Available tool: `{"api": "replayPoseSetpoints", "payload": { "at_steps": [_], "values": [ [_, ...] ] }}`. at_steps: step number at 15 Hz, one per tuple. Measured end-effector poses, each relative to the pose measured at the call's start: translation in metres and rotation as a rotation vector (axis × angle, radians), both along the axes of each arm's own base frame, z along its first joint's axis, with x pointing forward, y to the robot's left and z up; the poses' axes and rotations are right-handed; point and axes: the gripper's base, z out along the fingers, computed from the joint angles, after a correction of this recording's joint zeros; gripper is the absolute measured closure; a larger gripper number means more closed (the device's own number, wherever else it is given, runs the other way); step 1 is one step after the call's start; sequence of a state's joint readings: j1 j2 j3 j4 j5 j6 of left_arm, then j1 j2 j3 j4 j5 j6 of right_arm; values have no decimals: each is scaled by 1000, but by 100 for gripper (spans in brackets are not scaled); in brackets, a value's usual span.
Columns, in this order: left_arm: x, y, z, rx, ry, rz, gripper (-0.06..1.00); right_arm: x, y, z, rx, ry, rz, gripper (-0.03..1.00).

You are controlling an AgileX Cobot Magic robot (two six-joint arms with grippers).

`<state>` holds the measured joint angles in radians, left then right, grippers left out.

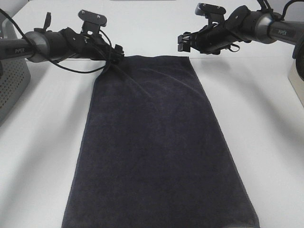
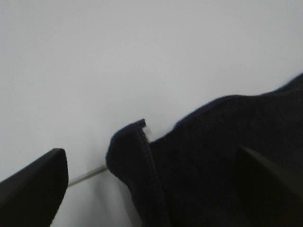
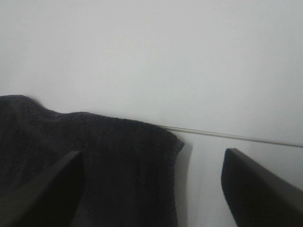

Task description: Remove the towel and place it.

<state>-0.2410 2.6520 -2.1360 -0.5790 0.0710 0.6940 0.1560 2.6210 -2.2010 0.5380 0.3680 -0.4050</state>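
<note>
The dark charcoal towel (image 1: 156, 147) lies spread flat and lengthwise on the white table (image 1: 266, 142). My left gripper (image 1: 116, 52) is at the towel's far left corner, where the cloth is wrinkled. In the left wrist view the left gripper (image 2: 150, 152) is open, with the folded-up corner (image 2: 132, 156) between its fingers (image 2: 33, 189). My right gripper (image 1: 183, 42) hovers just above the far right corner. In the right wrist view the right gripper (image 3: 152, 155) is open, with that corner (image 3: 142, 151) lying flat between its fingers (image 3: 260, 189).
A grey perforated basket (image 1: 10, 85) stands at the left edge of the table. A white object (image 1: 295, 76) stands at the right edge. A thin seam (image 3: 246, 137) runs across the table behind the towel.
</note>
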Motion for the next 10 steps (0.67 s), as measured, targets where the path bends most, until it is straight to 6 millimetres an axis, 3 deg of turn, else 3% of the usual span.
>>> {"api": "replayPoseSetpoints", "payload": {
  "at_steps": [3, 4, 6, 7, 8, 9, 10],
  "values": [
    [-10, -6, -2, 48, 132, -112, 6, -3, 0, -3, -22, 32, 27, 20],
    [-18, -9, 4, 47, 240, -173, 6, -10, 2, -7, -40, 111, 77, 21],
    [-23, -10, 12, 42, 291, -196, 6, -15, 3, -7, -47, 166, 112, 21],
    [-36, -11, 39, 44, 405, -244, 6, -30, 6, 18, -43, 280, 189, 21],
    [-36, -11, 39, 44, 405, -244, 6, -30, 6, 18, -43, 280, 189, 21],
    [-44, -10, 56, 37, 464, -240, 6, -38, 7, 38, -31, 333, 214, 21],
    [-60, -4, 96, 14, 565, -173, 6, -60, 6, 87, -19, 431, 252, 21]
  ]
}}
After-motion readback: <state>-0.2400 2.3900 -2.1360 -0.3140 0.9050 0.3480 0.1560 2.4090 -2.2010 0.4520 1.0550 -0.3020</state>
